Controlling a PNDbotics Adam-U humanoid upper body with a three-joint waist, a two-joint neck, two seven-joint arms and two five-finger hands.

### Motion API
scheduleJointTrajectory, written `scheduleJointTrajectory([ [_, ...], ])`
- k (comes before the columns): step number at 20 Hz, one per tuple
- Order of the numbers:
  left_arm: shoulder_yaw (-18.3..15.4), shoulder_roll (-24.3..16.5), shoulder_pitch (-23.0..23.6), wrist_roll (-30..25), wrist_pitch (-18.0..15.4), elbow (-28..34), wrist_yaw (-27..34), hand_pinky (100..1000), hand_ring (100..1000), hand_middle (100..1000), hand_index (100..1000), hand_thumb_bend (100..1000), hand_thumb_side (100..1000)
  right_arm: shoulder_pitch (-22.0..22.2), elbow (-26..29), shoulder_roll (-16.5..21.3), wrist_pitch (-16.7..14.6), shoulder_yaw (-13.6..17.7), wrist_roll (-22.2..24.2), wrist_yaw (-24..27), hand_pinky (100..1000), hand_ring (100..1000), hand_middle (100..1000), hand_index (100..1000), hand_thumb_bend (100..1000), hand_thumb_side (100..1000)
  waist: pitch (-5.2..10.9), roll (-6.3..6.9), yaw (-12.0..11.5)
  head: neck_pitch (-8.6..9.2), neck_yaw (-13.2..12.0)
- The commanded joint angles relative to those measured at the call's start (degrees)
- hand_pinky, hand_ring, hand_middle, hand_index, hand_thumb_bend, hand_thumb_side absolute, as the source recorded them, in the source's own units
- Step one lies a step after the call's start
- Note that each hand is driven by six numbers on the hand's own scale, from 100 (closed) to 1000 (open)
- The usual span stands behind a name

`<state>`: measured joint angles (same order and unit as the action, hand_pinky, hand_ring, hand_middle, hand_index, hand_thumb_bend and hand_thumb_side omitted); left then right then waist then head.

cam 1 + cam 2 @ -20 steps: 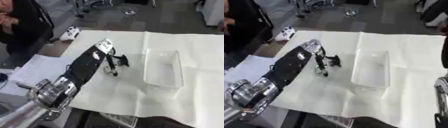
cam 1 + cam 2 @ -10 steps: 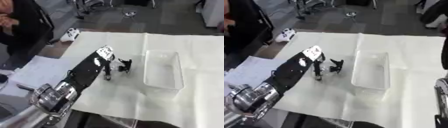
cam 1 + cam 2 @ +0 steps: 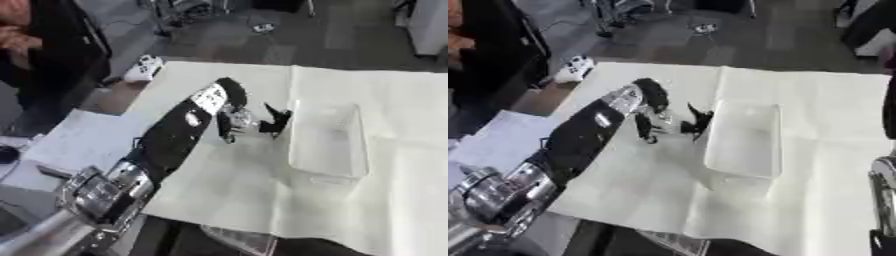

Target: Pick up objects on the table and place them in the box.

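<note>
Left hand (image 3: pixel 229 107) (with object (image 3: pixel 273 121)) nearer box (image 3: pixel 328 140)

The setting looks like a robotics lab or workshop. A table (image 3: pixel 385 100) draped in white cloth (image 3: pixel 824 115) stands on a grey floor (image 3: pixel 289 45). At twelve o'clock, cables and what may be equipment stands (image 3: pixel 188 10) clutter the floor. At ten o'clock a white handheld controller (image 3: pixel 143 68) lies at the table edge.

left robot hand (image 3: pixel 229 107) | carried black object (image 3: pixel 275 120) rightward | now touching box (image 3: pixel 329 140) edge
</note>
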<state>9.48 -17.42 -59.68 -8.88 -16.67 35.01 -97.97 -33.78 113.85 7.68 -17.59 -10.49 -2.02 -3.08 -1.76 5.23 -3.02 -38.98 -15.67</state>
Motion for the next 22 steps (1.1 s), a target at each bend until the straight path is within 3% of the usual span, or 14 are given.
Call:
scheduleJointTrajectory([
  [1,-0.1,-2.9,-2.6,2.3,0.2,2.0,2.5,100,100,100,173,100,503,-0.3,0.7,0.9,0.4,0.1,0.0,-0.1,401,384,420,614,337,1000,1.02,-0.07,-0.3,0.50,-0.5],
  [7,0.6,-4.3,-5.0,5.4,-0.2,4.3,5.5,100,100,100,170,100,480,0.1,0.7,1.3,0.6,0.1,0.1,-0.1,401,384,420,614,340,1000,1.31,0.01,-0.6,0.36,-0.8],
  [12,2.3,-3.8,-6.0,12.4,-2.2,6.4,7.0,100,100,100,168,100,476,0.1,0.7,1.3,0.6,0.1,0.1,0.0,401,384,420,614,338,1000,1.39,0.07,-0.5,0.25,-1.0],
  [16,3.7,-3.1,-6.3,18.0,-4.2,7.0,6.6,100,100,100,166,100,469,0.0,0.7,1.0,0.5,0.1,0.0,0.0,400,384,420,614,335,1000,1.34,0.16,-0.3,0.26,-1.0],
  [22,4.5,-1.7,-7.1,21.4,-5.8,6.8,5.1,100,100,100,165,100,470,-0.2,0.7,0.6,0.4,0.0,0.0,0.0,400,384,420,613,330,1000,1.28,0.31,0.2,0.30,-1.0],
])
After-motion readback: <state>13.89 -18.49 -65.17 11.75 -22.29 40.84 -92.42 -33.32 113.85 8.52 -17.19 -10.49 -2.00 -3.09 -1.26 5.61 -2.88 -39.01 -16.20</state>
